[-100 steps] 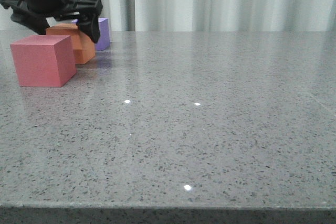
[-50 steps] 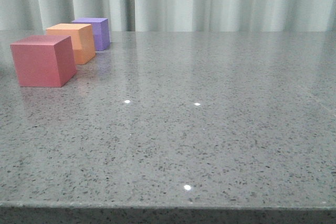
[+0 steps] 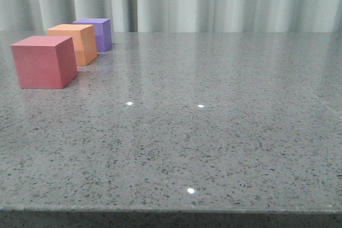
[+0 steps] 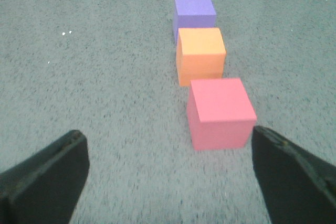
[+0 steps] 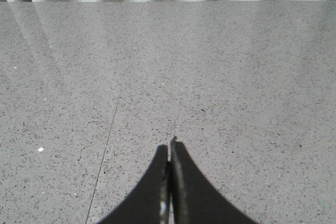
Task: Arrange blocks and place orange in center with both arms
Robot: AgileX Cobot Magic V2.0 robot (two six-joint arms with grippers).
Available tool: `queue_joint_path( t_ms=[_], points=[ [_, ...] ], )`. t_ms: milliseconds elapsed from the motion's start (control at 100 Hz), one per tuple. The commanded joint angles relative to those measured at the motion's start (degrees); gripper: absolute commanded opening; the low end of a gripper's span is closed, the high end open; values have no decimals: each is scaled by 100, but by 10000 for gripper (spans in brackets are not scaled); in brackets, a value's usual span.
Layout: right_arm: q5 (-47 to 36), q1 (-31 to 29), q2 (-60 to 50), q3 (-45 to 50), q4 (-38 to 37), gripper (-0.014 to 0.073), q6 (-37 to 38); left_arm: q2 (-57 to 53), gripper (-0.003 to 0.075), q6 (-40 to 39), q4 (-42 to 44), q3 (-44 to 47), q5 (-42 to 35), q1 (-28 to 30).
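While the left claw [image 4: 168, 174] hangs spread before the pinkish-red cube [image 4: 220, 113], the right claw [image 5: 169, 174] stays-free clenched empty.

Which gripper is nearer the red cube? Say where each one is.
Left. The left gripper hangs open just short of the red cube. The right gripper is shut over bare table, no cubes in its view.
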Motion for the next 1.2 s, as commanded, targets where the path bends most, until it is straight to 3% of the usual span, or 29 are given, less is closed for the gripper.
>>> queue_joint_path(
  t_ms=[0, 350, 1020, 1190],
  points=[
    [-425, -39, 10, -136, -1, -69, -24, -560, 498, -7, -27, 235, -478, 5],
    [-425, -39, 10, -136, -1, -69, -24, -1793, -20, -7, -27, 806, -456, 5],
    [-425, -39, 10, -136, -1, -69, -24, -1806, -20, -7, -40, 806, -456, 5],
    [-425, -39, 10, -136, -1, -69, -24, -1806, -20, -7, -28, 863, -769, 5]
  ],
)
